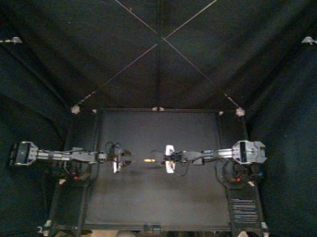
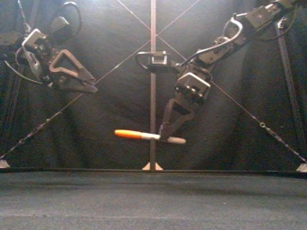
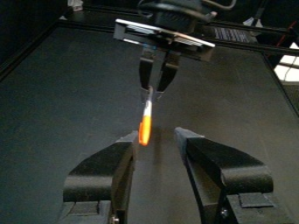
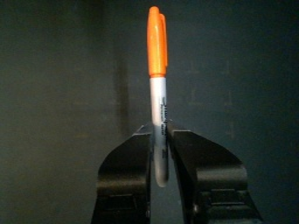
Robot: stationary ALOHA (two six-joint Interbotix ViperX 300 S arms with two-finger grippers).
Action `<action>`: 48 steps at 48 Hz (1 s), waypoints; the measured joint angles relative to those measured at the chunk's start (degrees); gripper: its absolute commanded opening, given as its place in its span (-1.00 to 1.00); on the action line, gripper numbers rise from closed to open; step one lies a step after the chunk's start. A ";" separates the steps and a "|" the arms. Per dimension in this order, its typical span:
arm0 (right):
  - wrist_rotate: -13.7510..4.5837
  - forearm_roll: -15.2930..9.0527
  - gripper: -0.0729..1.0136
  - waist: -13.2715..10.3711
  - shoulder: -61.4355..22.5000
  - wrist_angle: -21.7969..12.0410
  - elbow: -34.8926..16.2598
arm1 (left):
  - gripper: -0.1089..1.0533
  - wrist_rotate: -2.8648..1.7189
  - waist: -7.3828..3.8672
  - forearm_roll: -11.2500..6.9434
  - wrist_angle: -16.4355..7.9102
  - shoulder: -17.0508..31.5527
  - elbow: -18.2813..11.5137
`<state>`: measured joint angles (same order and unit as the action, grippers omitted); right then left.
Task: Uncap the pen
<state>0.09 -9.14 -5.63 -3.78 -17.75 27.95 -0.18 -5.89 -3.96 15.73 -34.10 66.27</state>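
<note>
Pen [image 2: 149,137] held level in the air above the desk [image 2: 153,202], clear of it. Right gripper [image 4: 158,133] clenched on the pale barrel near its middle. About half of the barrel and the orange cap [image 4: 155,37] jut out past its tips, toward the left gripper [image 3: 156,136]. Left gripper released, jaws spread wide, nothing between them. In its wrist view the cap end lies just ahead of its tips, closer to one jaw than the other. The front view suggests this gripper sits higher than the pen, so whether the cap is level with the jaws cannot be told. Risks, as judged: an off-centre approach lets one jaw strike the cap first and lever the long overhang, twisting the pen in the right gripper's narrow hold. Closing too far along catches barrel as well as cap, and the pull drags the whole pen out of the right gripper. A weak grip slides off the slick cap. A pull off the pen's axis binds the cap. Any slip drops the pen to the desk below.
</note>
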 measured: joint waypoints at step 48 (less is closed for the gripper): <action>0.00 -7.29 0.06 1.67 0.53 6.24 -8.17 | 0.81 0.00 0.26 -0.79 0.44 0.00 -0.09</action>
<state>0.09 -16.44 -3.96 -3.25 -11.51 19.78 -0.18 -5.63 -4.75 16.17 -34.10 66.18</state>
